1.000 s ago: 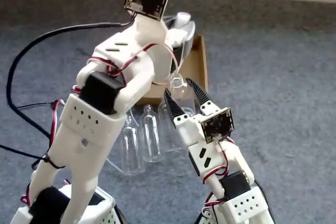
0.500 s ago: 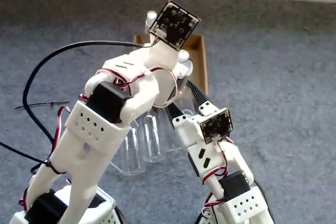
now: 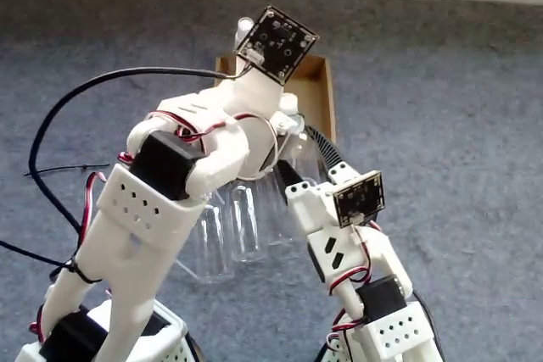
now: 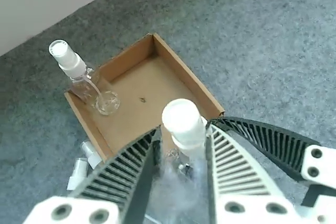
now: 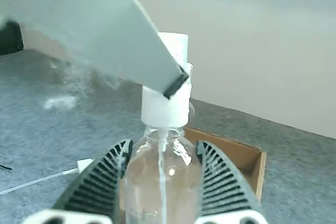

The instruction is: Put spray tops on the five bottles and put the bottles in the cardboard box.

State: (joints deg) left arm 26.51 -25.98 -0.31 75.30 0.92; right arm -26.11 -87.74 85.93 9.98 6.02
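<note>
A clear bottle (image 5: 160,182) stands upright between the fingers of my right gripper (image 5: 164,150), which is shut on its body. A white spray top (image 4: 181,124) sits on that bottle's neck, and my left gripper (image 4: 182,129) is letting go of it from above. In the high view the right gripper (image 3: 304,163) holds the bottle (image 3: 299,167) just in front of the cardboard box (image 3: 327,99), under the left arm's wrist. One bottle with a spray top (image 4: 84,77) stands in a corner of the box (image 4: 184,72).
Two topless clear bottles (image 3: 212,239) (image 3: 246,222) stand on the grey carpet between the two arms. Loose spray tops (image 4: 84,161) lie outside the box's near corner. Black cables trail at the left (image 3: 51,167).
The left arm swung its gripper with the spray top from above the box down onto the bottle held by the right gripper. The right gripper shifted slightly.
</note>
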